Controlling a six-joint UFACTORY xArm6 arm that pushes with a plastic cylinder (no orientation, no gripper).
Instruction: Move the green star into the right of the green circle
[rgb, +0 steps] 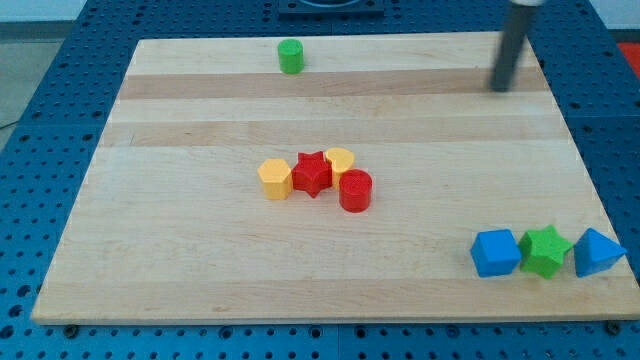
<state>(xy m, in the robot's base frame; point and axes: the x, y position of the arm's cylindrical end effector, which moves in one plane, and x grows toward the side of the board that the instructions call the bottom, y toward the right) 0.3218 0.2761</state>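
The green star (546, 250) lies near the board's bottom right corner, wedged between a blue cube (496, 252) on its left and a blue triangular block (598, 252) on its right. The green circle (291, 56), a short cylinder, stands near the board's top edge, left of centre. My tip (498, 88) rests on the board at the view's upper right, far above the green star and well to the right of the green circle. It touches no block.
A cluster sits mid-board: a yellow hexagon (275, 179), a red star (312, 173), a yellow heart (340, 160) and a red cylinder (355, 190). The wooden board (180, 260) lies on a blue perforated table.
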